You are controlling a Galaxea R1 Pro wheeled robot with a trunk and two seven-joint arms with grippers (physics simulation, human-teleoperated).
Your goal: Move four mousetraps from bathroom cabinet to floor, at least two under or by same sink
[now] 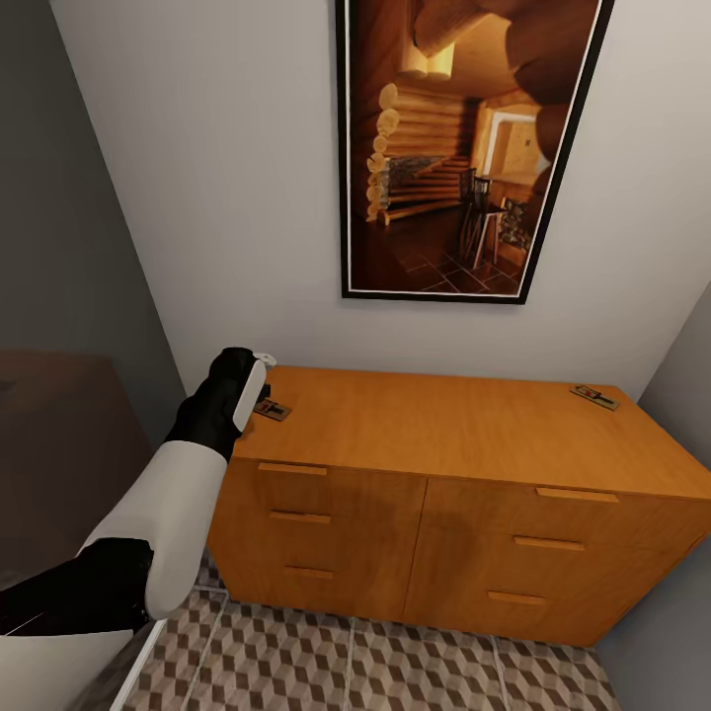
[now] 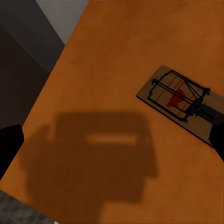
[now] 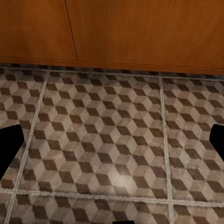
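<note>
Left gripper (image 1: 259,380), mid-left in the head view, is hovering over a mousetrap (image 1: 273,409) on the cabinet (image 1: 434,434), seemingly lining up a pick. Its wrist view is showing splayed, empty fingertips (image 2: 10,147), mousetrap (image 2: 179,99) at right. Right gripper (image 3: 114,144) is idling wide above the bathroom floor (image 3: 107,140).

From the head camera I look forward and down on the cabinet (image 1: 444,464), its top and drawer fronts, with the wall and a framed picture (image 1: 464,148) behind and a strip of bathroom floor (image 1: 395,662) below. My left wrist camera sits close above the cabinet's top near its left end, facing down at a mousetrap (image 2: 179,98) that the head view shares. My right wrist camera hangs low, facing the floor tiles and the cabinet's base.
</note>
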